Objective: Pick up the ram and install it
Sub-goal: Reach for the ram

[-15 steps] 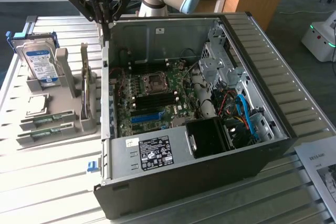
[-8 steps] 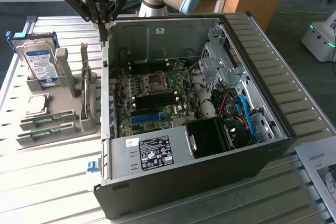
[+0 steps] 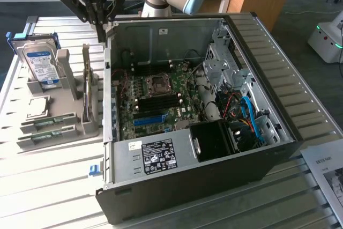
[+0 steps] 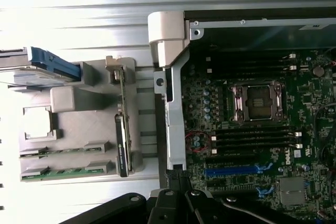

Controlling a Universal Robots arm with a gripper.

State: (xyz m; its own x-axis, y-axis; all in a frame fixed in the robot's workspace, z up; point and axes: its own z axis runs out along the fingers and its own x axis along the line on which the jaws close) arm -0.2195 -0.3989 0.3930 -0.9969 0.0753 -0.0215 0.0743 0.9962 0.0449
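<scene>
Now hovering above case [image 3: 177, 156] rim with hand [image 3: 101, 30] pinched shut, empty; ram [image 3: 49, 122] slotted in holder [image 3: 91, 127], ready for grabbing

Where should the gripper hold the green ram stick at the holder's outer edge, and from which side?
I would grip the ram stick at the middle of its exposed long edge, from above, jaws across its thin faces. It stands on edge in the gray holder, whose blocks cover both ends.
</scene>
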